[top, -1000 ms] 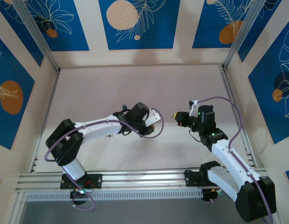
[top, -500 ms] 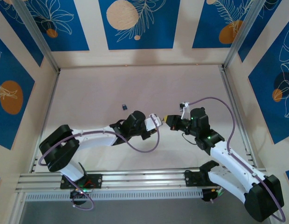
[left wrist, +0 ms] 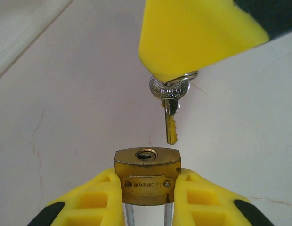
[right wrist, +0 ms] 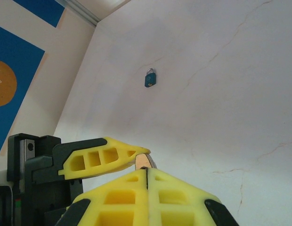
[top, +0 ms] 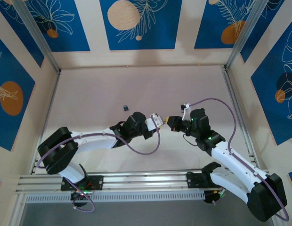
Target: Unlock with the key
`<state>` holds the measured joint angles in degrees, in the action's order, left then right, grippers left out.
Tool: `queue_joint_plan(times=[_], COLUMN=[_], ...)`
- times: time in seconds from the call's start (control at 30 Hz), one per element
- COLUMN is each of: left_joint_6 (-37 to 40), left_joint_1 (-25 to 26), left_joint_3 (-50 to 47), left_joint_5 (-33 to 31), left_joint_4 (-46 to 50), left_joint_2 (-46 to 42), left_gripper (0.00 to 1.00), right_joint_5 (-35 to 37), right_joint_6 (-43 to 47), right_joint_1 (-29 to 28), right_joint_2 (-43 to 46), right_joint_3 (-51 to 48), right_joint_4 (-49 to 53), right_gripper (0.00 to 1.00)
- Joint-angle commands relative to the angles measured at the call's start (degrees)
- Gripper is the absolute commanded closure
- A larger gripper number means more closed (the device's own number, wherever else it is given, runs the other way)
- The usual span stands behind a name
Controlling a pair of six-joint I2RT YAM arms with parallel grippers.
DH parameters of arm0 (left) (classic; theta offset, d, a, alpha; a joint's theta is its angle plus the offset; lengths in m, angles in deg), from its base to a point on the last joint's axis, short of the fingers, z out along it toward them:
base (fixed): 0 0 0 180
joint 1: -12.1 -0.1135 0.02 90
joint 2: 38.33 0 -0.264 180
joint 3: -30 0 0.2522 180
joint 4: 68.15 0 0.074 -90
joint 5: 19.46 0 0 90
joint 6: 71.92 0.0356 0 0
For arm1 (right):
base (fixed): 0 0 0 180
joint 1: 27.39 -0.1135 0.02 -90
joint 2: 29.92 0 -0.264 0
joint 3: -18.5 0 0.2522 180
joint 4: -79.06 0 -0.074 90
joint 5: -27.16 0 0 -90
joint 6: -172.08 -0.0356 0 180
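Insertion step - left gripper (left wrist: 147, 189) jaws clamped the brass padlock (left wrist: 147, 181) at lower centre, keyhole (left wrist: 146, 154) up, right gripper (right wrist: 147, 181) jaws pinched shut on the key (left wrist: 170, 110) just above, tip slightly right - next needed a leftward nudge, then a straight push in.

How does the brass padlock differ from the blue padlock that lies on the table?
Colour: the brass padlock is golden, the blue padlock blue. State: the left tool grips the brass padlock, keyhole facing the key; the blue padlock lies free on the table. Both are padlocks.
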<state>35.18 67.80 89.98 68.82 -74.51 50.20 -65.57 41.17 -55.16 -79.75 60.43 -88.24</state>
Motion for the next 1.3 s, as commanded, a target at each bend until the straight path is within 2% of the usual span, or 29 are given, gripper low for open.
queue_joint_plan(times=[0.0, 1.27], left_joint_6=[0.8, 0.7], left_joint_1=[0.5, 0.8], left_joint_3=[0.4, 0.8], left_joint_5=[-0.6, -1.2], left_joint_4=[-0.2, 1.2], left_joint_2=[-1.5, -2.0], left_gripper=[0.81, 0.82], right_joint_5=[1.0, -2.2], right_joint_6=[-0.7, -1.8], right_joint_1=[-0.4, -0.3], right_joint_2=[-0.4, -2.9], right_joint_3=[0.8, 0.2], right_joint_4=[-1.5, -4.9], right_gripper=[1.00, 1.00])
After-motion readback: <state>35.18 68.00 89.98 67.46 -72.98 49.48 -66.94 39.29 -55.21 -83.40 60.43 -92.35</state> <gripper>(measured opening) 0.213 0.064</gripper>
